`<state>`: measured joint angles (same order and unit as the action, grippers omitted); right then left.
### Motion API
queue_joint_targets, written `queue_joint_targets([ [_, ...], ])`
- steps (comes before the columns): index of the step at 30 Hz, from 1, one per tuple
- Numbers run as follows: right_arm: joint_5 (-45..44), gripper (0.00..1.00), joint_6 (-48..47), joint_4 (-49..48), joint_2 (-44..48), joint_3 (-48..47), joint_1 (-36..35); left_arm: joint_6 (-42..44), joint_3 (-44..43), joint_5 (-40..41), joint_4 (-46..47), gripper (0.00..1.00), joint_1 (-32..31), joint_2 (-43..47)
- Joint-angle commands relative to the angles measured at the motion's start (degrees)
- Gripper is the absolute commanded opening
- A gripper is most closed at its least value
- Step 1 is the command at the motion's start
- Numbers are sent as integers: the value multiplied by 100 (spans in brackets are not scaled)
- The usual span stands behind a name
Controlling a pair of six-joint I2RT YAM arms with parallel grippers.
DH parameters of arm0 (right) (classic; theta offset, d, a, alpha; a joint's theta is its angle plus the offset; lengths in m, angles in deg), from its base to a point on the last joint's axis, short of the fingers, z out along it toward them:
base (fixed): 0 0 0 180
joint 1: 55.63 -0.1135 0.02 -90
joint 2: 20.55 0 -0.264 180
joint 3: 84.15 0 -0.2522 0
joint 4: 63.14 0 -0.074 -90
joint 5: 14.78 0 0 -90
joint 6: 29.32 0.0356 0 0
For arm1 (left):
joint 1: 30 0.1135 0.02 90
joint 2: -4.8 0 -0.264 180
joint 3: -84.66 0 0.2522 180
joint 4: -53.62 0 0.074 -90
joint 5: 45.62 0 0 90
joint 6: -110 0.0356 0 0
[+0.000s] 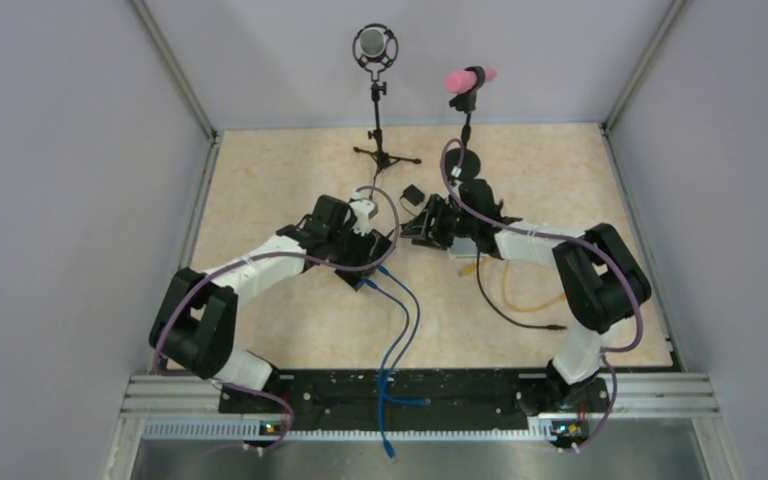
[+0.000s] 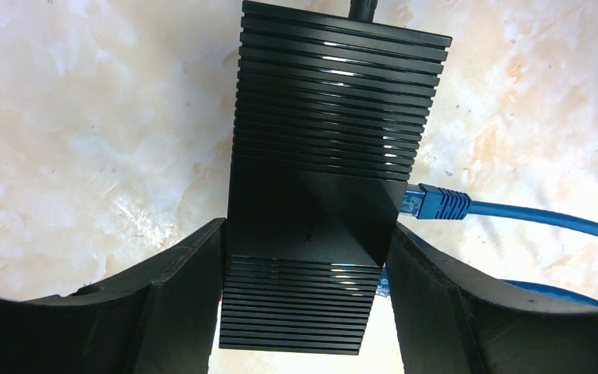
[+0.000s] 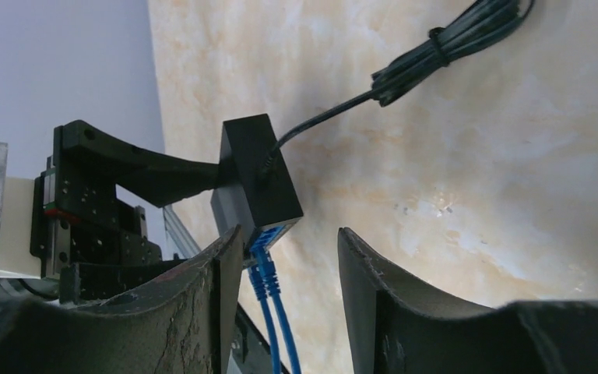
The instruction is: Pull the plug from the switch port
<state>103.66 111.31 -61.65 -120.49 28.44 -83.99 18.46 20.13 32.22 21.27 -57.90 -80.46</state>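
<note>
The black ribbed switch [image 2: 319,156] sits between the fingers of my left gripper [image 2: 304,304], which is shut on its sides. A blue plug [image 2: 436,202] sits in a port on its right side, and its blue cable [image 2: 545,218] trails right. In the right wrist view the switch [image 3: 253,179] is lifted off the table, with two blue plugs [image 3: 263,261] hanging from its lower face. My right gripper [image 3: 290,273] is open and empty, its left finger just beside the plugs. From above, the left gripper [image 1: 365,250] and right gripper [image 1: 418,228] are close together.
Blue cables [image 1: 397,330] run from the switch to the near edge. A black power lead [image 3: 436,39] goes from the switch to a coil. A yellow cable [image 1: 520,300] and a black cable [image 1: 515,318] lie under the right arm. Two microphone stands [image 1: 375,100] stand at the back.
</note>
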Motion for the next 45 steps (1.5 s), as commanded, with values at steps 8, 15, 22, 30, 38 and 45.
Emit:
queue_joint_targets([
  [8, 174, 48, 344, -634, -388, -187, -165, -30, -49, -31, 400, 35, -240, 141],
  [15, 340, 46, 373, -733, -749, -572, -193, -39, -57, -10, 385, 35, -287, 226],
  [22, 373, 40, 476, -880, -816, -578, -234, -36, -56, 74, 373, 35, -289, 272],
  [30, 386, 28, 552, -990, -884, -545, -282, -74, -65, 16, 435, 35, -286, 282],
  [38, 382, 22, 542, -935, -895, -635, -284, -90, -70, -29, 444, 35, -289, 339],
  [45, 355, 22, 602, -1015, -878, -646, -284, -91, -13, 12, 444, 35, -303, 409],
])
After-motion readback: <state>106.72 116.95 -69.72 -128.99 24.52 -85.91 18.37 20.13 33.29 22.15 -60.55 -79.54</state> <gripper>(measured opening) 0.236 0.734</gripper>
